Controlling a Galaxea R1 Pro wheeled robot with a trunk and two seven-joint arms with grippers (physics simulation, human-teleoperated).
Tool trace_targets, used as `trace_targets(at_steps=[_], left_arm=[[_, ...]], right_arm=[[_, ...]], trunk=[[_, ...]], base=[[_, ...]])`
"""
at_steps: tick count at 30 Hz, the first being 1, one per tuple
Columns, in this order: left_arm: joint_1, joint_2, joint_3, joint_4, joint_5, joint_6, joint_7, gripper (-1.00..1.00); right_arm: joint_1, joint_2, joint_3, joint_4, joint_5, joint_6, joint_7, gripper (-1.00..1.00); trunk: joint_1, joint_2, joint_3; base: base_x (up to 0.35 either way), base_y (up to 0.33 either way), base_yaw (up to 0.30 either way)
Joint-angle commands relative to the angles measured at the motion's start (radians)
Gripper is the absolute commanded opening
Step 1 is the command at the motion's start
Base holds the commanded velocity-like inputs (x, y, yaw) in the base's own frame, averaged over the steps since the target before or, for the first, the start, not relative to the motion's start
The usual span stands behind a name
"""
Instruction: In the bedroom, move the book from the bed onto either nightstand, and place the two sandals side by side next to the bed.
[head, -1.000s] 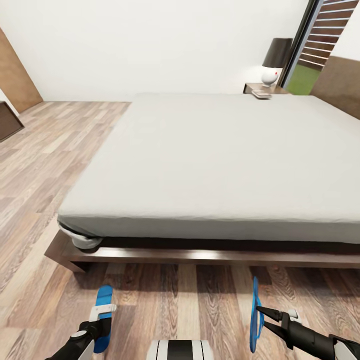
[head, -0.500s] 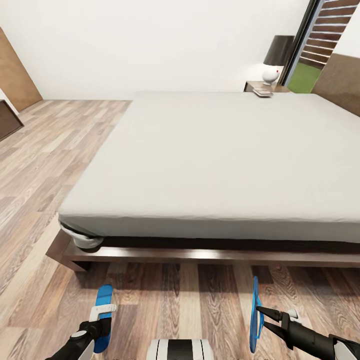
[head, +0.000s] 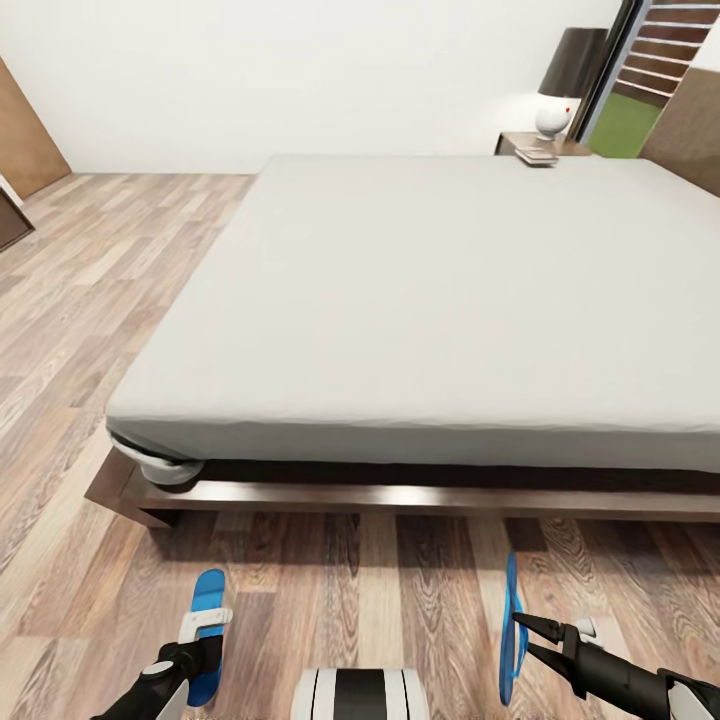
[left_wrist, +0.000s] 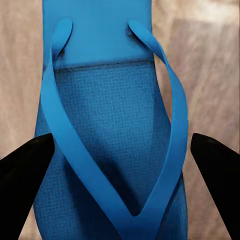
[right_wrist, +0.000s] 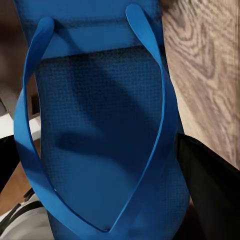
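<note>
A: Bed (head: 420, 290) filled the middle of the head view, mattress bare, frame side facing the robot. Status of the smaller items?

B: Nightstand (head: 545, 145) stood at the far corner under the lamp (head: 570, 80). A small flat item on it was probably the book (head: 537, 155); too small to confirm.

A: Sandals?

B: One per arm. Left gripper (head: 198, 640) was clamped on the left sandal (head: 207, 630), held roughly flat. Right gripper (head: 522, 638) was closed on the right sandal (head: 510, 625), held on edge. Both were above the floor (head: 350, 590), near the frame.

A: Recommended procedure?

B: Rotate the right sandal flat. Bring both together, toes aligned. Lower to floor contact before releasing, close to the frame.
</note>
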Motion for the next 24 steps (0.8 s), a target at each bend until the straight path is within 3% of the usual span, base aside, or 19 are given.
trace_targets(at_steps=[1,5,24], left_arm=[[0.000,0.001,-0.009,-0.003,0.009,0.005,0.008,-1.00],[0.000,0.001,-0.009,-0.003,0.009,0.005,0.008,-1.00],[0.000,0.001,-0.009,-0.001,0.009,-0.065,0.012,-1.00]], right_arm=[[0.000,-0.001,0.003,0.000,-0.009,0.006,0.000,-1.00],[-0.001,-0.001,0.003,0.000,-0.009,0.006,0.000,-1.00],[-0.001,-0.001,0.003,0.000,-0.009,0.006,0.000,-1.00]], trunk=[[0.000,-0.001,-0.005],[0.002,-0.001,-0.020],[0.002,-0.001,-0.020]], base=[[0.000,0.000,0.000],[0.000,0.000,0.000],[0.000,0.000,0.000]])
